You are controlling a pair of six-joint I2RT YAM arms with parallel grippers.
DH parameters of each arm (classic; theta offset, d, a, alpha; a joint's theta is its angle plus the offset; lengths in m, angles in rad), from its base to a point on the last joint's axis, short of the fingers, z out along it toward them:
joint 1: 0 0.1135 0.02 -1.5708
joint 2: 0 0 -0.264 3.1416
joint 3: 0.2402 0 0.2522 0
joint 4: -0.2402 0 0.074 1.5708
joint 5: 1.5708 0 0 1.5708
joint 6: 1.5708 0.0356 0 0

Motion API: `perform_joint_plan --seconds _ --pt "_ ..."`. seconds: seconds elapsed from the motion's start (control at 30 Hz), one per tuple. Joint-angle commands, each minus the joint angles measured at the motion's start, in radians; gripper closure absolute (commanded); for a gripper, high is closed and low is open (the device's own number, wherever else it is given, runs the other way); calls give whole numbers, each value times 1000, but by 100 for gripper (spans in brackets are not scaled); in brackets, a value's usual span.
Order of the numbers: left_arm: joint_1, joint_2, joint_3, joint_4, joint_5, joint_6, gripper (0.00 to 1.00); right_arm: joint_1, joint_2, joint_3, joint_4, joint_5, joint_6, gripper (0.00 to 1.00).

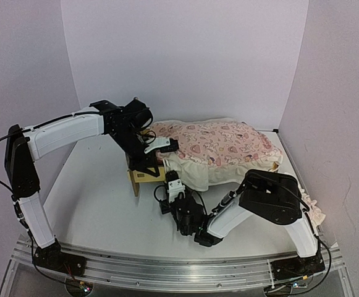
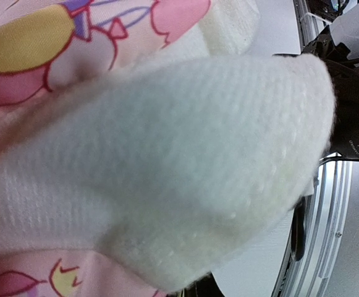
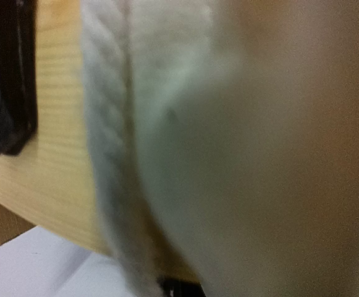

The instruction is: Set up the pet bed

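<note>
The pet bed point(image 1: 141, 177) stands on the desk point(image 1: 99, 192), left of the middle, between my two arms. Only its near-left corner of pale wood shows from above. The rest lies under the quilt point(image 1: 219, 145), pink with hearts on top and cream on the underside. The quilt spreads from that corner towards the far right of the desk and hangs down over the bed's near side.

My left pincer point(image 1: 162, 147) reaches in from the left and sits over the quilt's left end, right above the bare wooden corner. It looks clamped on the quilt's edge there, though I can't be sure. In my left wrist view a fold of the cream underside fills almost everything and hides my fingertips, with the pink print at the top and bottom.

My right pincer point(image 1: 173, 179) is together, nosed up against the near side of the bed just right of the wooden corner. My right wrist view is blurred and very close. It shows the pale wood rail with a black finger of my left pincer at the left and the quilt's cream hem hanging over the rail.

A ruffled pink pillow point(image 1: 314, 215) lies at the desk's right edge, behind my right arm and well apart from the bed.
</note>
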Motion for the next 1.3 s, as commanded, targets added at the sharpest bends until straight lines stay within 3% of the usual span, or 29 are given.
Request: perform_joint_plan --seconds 0.0,0.23,0.5,0.67,0.77,0.93,1.03,1.13,1.27 --pt "18 -81 -22 87 326 -168 100 30 -71 -79 -8 -60 33 100" --pt "43 -77 -259 305 266 -147 100 95 -136 -136 -203 -106 172 100" --pt "45 -55 -411 437 228 -95 100 100 -128 -154 -344 -129 320 100" --pt "46 -44 -454 471 220 -56 94 97 -115 -140 -438 -164 398 100" --pt "46 -37 -455 455 211 -43 87 93 -110 -124 -485 -192 419 100" --pt "46 -70 -432 377 217 2 64 85 -120 -130 -517 -209 449 100" --pt "46 -109 -441 319 233 83 56 83 -123 -128 -530 -219 449 100" --pt "45 -153 -448 208 286 265 54 81 -125 -118 -552 -233 445 100" --pt "45 -197 -416 -61 370 633 52 81 -130 -116 -565 -242 448 100"
